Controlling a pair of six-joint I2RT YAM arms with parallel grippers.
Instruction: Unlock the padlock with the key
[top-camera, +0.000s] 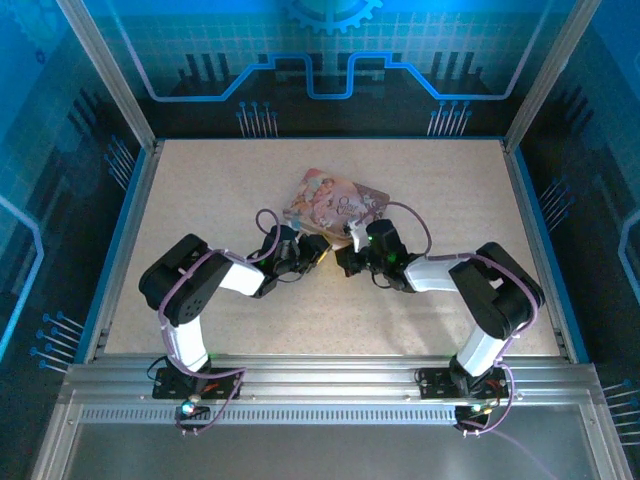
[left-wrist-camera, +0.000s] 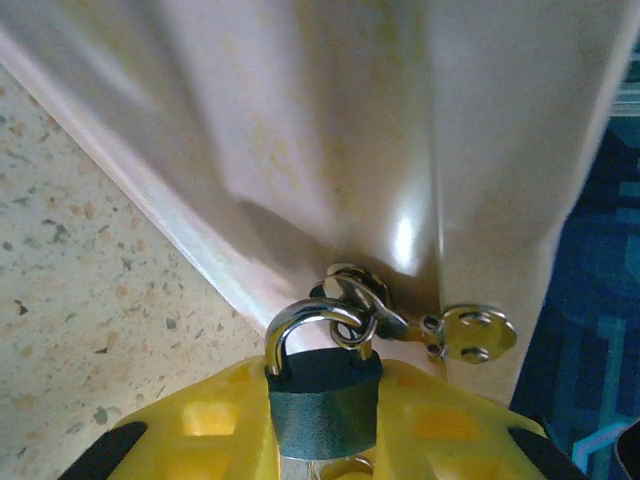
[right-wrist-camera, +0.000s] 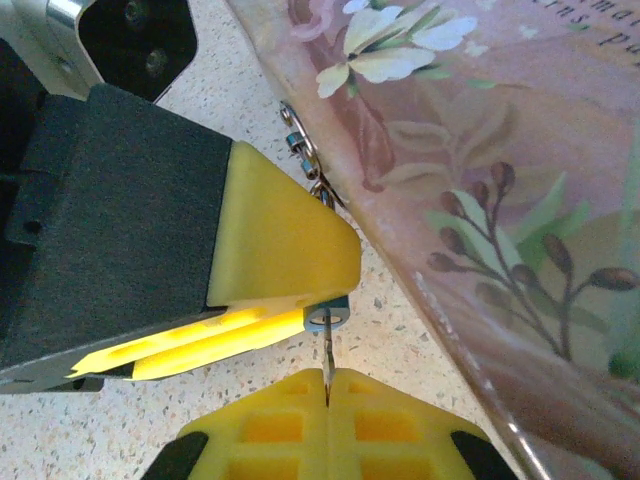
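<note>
Left claw (left-wrist-camera: 325, 455): I have it closed most of the way on the padlock (left-wrist-camera: 325, 405), whose body sits between the fingers while the shackle hangs through the latch (left-wrist-camera: 470, 333) of the pink tin (left-wrist-camera: 300, 150) on the table (left-wrist-camera: 80, 300). Right claw (right-wrist-camera: 327, 388): pinched fully shut on the key (right-wrist-camera: 327, 352), its thin blade pointing up at the padlock's underside, tip just beside it. Risk, as I judge it: the key is gripped by a sliver, so an off-line push could twist it or shove the padlock sideways.

The one desk (top-camera: 200, 190) carries one pink tin (top-camera: 335, 200), one padlock (left-wrist-camera: 325, 400), one key (right-wrist-camera: 327, 365) and two arms, left (top-camera: 190, 280) and right (top-camera: 490, 290), each with two yellow fingers (right-wrist-camera: 260, 430).
</note>
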